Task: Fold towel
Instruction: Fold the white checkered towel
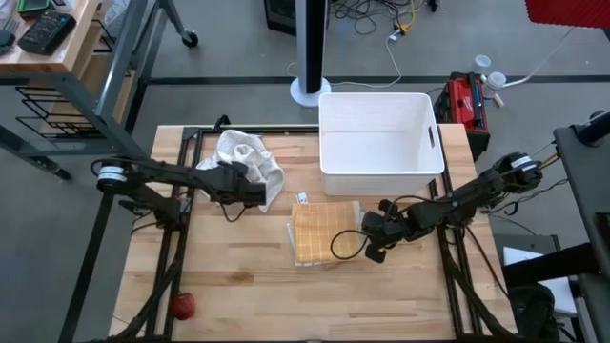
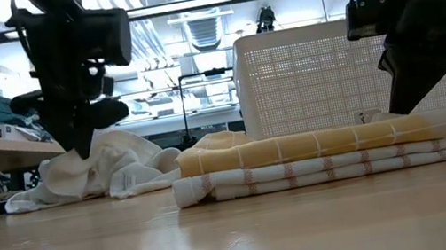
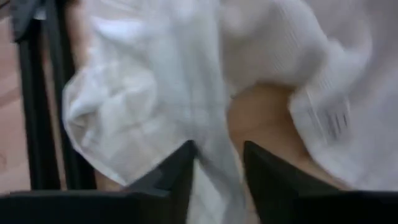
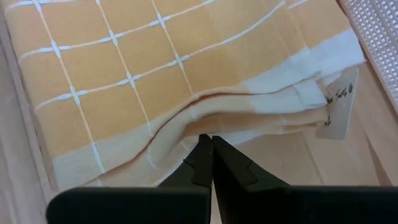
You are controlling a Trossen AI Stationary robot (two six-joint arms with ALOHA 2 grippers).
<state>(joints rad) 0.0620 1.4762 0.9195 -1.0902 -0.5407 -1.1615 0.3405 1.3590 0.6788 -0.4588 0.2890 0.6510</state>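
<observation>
Your left gripper (image 3: 217,171) stands parted around a fold of the crumpled white cotton towel (image 1: 250,162), so it can catch only one layer, while the clenched, empty right gripper (image 4: 212,155) waits by the folded yellow checked towel (image 1: 322,232).

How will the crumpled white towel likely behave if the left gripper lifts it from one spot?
The white towel lies in loose, bunched folds, so it will probably droop and unfurl rather than hold shape. It looks thin and light, so the left gripper, fingers apart at its edge, may gather only one layer. Cloth on wood may drag, not slide cleanly.
</observation>
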